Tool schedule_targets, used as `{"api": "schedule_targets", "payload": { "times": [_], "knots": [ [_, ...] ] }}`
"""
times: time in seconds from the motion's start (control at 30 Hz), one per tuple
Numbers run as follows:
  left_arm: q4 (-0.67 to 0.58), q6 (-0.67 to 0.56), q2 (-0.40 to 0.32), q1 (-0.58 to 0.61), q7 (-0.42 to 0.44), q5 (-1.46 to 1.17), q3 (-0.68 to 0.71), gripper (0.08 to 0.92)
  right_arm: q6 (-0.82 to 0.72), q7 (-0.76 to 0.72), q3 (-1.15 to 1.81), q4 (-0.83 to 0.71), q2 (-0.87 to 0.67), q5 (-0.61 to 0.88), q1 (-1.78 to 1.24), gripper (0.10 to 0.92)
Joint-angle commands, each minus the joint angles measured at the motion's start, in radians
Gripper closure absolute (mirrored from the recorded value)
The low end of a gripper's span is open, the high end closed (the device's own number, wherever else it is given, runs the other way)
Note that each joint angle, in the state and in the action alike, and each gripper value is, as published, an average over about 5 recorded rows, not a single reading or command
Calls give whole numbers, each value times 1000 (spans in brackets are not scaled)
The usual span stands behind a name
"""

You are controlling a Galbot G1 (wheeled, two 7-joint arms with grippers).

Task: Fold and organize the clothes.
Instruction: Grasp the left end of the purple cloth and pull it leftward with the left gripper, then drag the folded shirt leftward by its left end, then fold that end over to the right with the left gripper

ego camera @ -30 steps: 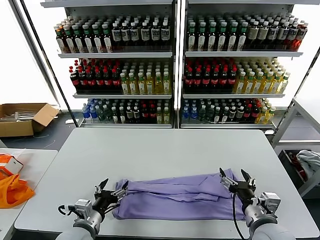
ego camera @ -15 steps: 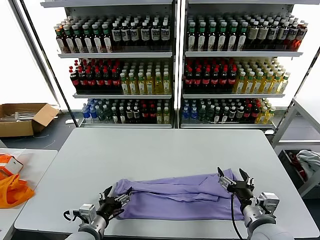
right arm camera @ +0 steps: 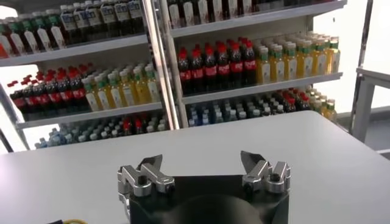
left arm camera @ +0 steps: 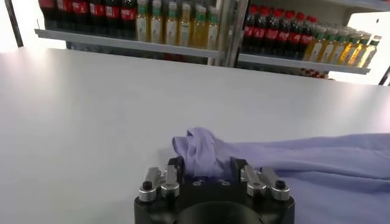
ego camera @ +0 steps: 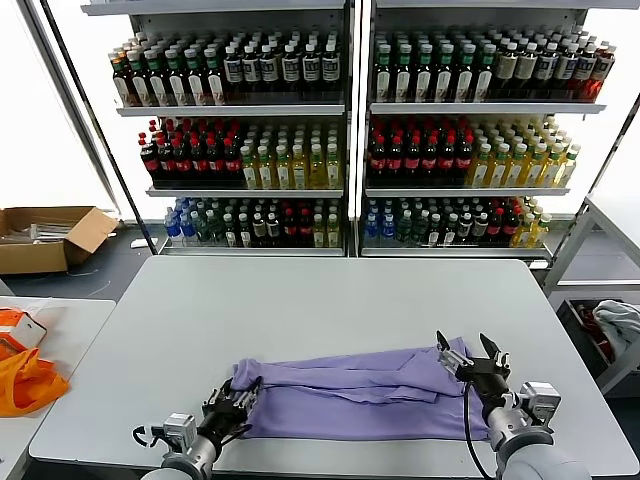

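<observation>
Grey bench (ego camera: 330,300) carries the lavender cotton T-shirt (ego camera: 350,395), bunched across its near edge. At 7 o'clock the left tool (ego camera: 232,410) is closing on the shirt's corner. At 5 o'clock the right tool (ego camera: 470,358) hangs released. Drink shelves (ego camera: 350,130) behind.

left pincer (ego camera: 238,404) drew back toward desk's near edge and began closing onto t-shirt (ego camera: 360,397) left end; cloth now bunched between its fingers (left arm camera: 175,171).
</observation>
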Motion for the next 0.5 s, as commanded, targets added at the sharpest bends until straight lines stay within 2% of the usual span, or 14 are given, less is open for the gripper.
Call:
{"api": "schedule_targets", "payload": {
  "times": [0.03, 0.37, 0.5],
  "knots": [
    [5, -14, -3, 4, 5, 8, -1, 563, 1, -1, 0, -2, 1, 1, 3, 203],
    [-9, -85, 3, 7, 36, 75, -31, 852, 1, 0, 2, -8, -2, 4, 15, 203],
    [-32, -99, 35, 0, 45, 63, -104, 899, 4, 1, 5, -13, -3, 7, 19, 203]
  ]
}}
